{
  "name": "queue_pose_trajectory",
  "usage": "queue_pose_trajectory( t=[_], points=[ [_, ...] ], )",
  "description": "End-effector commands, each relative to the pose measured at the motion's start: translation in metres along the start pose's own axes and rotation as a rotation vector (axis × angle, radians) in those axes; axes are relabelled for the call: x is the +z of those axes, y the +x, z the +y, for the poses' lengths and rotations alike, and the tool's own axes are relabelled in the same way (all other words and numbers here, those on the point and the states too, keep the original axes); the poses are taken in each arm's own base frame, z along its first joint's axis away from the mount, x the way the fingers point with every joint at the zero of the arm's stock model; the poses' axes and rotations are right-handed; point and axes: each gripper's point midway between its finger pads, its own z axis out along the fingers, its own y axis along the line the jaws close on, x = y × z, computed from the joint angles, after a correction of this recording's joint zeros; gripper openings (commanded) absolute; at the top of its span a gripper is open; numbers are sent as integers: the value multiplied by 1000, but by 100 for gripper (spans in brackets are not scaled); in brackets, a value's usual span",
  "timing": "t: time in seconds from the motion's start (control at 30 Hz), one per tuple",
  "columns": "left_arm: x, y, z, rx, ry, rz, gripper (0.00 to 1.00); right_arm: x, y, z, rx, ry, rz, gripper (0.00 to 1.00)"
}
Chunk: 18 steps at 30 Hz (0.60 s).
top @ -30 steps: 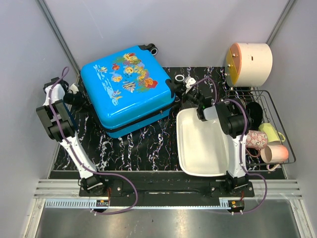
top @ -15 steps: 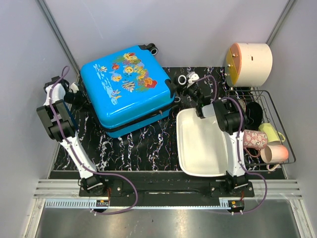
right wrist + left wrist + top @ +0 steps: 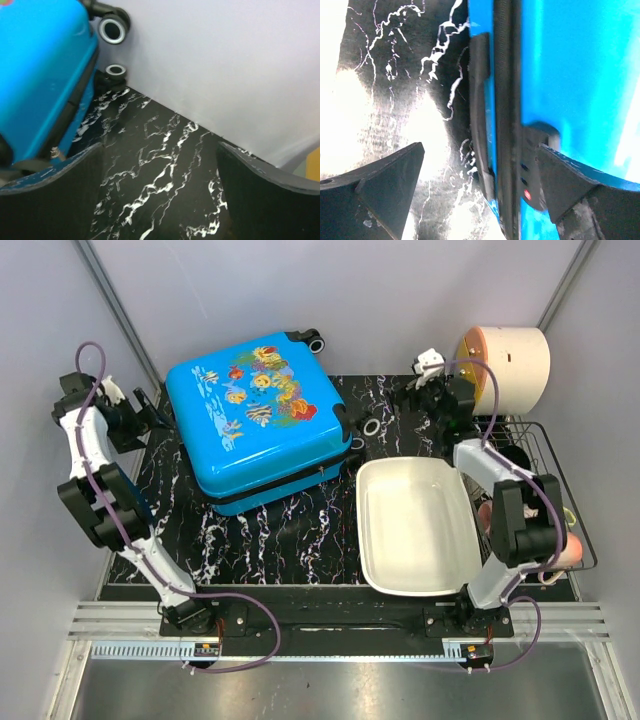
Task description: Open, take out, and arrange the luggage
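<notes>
the suitcase (image 3: pixel 255 415) lay shut on the counter (image 3: pixel 290 530). the left tool (image 3: pixel 480 150) was spread beside its left side; the right tool (image 3: pixel 160 147), spread too, hung to its right.

The suitcase (image 3: pixel 262 420) fills the worktop's (image 3: pixel 300 540) back left, leaving a narrow gap to the left wall, occupied by the left tool (image 3: pixel 480 150). A bare strip runs between suitcase and white basin (image 3: pixel 415 525). The wire rack (image 3: pixel 548 432) blocks the right edge.

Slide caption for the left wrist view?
Left gripper, fingers open, faces the side seam of the closed luggage over a marbled mat.
</notes>
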Motion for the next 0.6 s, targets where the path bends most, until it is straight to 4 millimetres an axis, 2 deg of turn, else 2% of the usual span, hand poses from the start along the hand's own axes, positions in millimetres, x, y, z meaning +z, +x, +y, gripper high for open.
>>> queue_pose_trajectory(
  t=[0.0,0.03,0.07,0.1,0.13,0.2,0.23,0.3,0.33,0.37,0.4,0.43,0.47,0.5,0.57],
  points=[
    [-51,3,-25,110,65,-75,99,-21,-29,31,92,-182,181,99],
    [-64,13,-31,128,82,-83,99,-20,-50,33,107,-205,164,99],
    [-72,20,-38,165,124,-89,99,-28,-46,41,139,-245,220,99],
    [-79,26,-41,245,137,-99,99,-32,-53,53,158,-315,225,99],
    [-95,37,-50,294,152,-119,99,-32,-67,55,189,-338,214,98],
    [-113,54,-72,451,255,-139,99,-38,-67,73,268,-435,258,97],
    [-130,74,-84,488,291,-123,98,-36,-77,76,317,-457,259,95],
    [-144,98,-104,658,370,-107,97,-35,-68,89,409,-522,311,94],
    [-156,126,-113,684,407,-41,96,-31,-75,91,450,-534,312,93],
    [-157,147,-124,763,441,17,94,-30,-72,95,480,-546,331,92],
    [-157,162,-126,835,448,58,92,-25,-61,99,494,-562,351,93],
    [-155,187,-132,879,466,118,90,-22,-63,101,521,-563,360,94],
    [-151,198,-129,903,449,149,88,-19,-59,108,524,-574,370,95],
    [-147,218,-126,893,453,188,86,-15,-50,111,532,-578,387,96],
    [-138,237,-131,940,470,222,81,-10,-49,122,540,-601,395,96]
  ],
)
